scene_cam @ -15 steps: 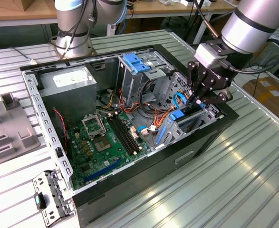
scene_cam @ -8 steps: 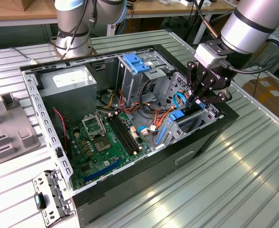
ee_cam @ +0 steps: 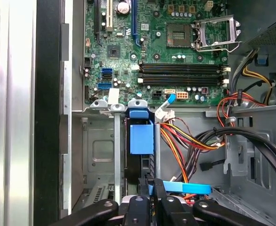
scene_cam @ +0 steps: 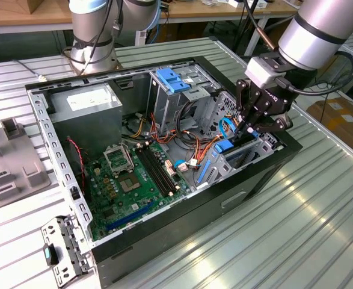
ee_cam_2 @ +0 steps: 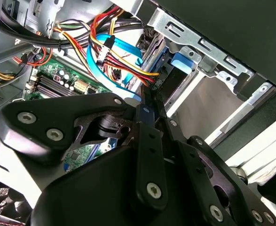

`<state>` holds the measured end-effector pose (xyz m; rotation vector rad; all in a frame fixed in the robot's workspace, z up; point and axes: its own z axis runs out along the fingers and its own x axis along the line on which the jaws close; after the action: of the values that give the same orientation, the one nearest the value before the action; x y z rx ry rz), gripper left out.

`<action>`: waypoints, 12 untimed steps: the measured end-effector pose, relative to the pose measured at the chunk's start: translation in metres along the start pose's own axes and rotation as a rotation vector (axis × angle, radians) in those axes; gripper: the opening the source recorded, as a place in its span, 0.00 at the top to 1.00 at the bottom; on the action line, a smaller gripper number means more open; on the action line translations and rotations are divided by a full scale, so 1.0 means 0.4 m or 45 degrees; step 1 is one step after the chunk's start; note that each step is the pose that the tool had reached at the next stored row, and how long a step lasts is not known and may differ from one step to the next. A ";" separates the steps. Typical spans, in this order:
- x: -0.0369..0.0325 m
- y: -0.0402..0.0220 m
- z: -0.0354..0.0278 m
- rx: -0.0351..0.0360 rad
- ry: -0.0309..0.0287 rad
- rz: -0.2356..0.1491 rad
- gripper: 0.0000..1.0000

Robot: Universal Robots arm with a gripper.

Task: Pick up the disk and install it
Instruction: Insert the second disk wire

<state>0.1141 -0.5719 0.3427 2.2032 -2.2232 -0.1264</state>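
Exterior view: worktop [scene_cam: 320,198]; open case [scene_cam: 164,229] with motherboard [scene_cam: 128,186]; end effector [scene_cam: 255,127] low over the drive bay [scene_cam: 239,158], fingers narrowed on the disk [ee_cam: 141,139], which stands edge-up in that bay.

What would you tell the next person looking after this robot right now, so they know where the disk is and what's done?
Gripper: down inside the computer case, at the disk, by the case wall at the exterior view's right.
Disk: standing on edge in the metal drive bay, blue carrier showing.
Done: the disk is off the table and in its bay slot.
Left: I cannot tell if it is fully seated; the gripper is not yet out of the case.
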 end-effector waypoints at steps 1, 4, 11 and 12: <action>0.000 0.000 0.000 0.0000 -0.0002 0.000 0.84; 0.000 0.000 0.001 0.0001 -0.0006 0.000 0.84; 0.000 0.001 -0.014 0.0001 -0.0005 0.000 0.70; -0.001 0.001 -0.024 0.0001 -0.0004 0.000 0.70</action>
<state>0.1141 -0.5721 0.3523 2.2034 -2.2234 -0.1267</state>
